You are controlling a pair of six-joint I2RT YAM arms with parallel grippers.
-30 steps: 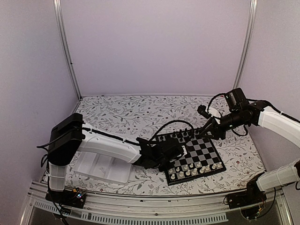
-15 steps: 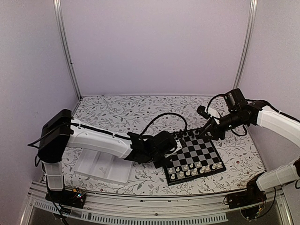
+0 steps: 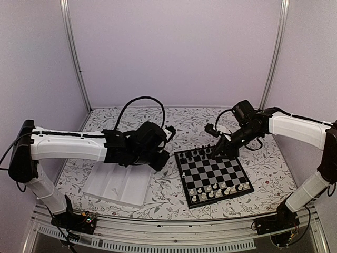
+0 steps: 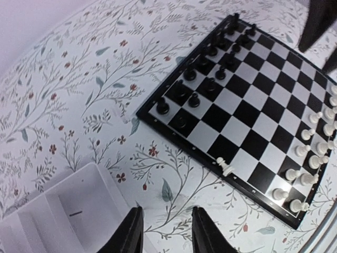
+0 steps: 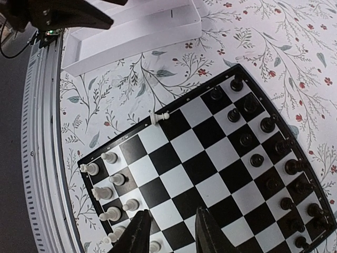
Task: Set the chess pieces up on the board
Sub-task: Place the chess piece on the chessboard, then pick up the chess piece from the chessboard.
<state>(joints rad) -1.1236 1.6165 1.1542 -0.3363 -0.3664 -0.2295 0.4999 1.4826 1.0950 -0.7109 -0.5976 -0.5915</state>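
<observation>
Pulled back off the board (image 3: 215,173) since a moment ago, my left gripper (image 4: 166,224) now hangs centre-left in the top view, by the upper right corner of the white tray (image 3: 113,197), fingers (image 4: 131,234) narrowly apart and empty. My right gripper (image 5: 172,226) (also slightly parted, holding nothing) sits over the board's upper edge. Black pieces (image 4: 190,74) fill its upper rows, white pieces (image 5: 109,156) the lower; one white piece (image 4: 226,167) seems toppled on the left border.

The tabletop (image 3: 137,124) carries a white cloth (image 3: 113,126) with leaves and flowers. Behind it stands a plain lilac wall (image 3: 174,47), with metal posts (image 3: 75,58) at its far corners.
</observation>
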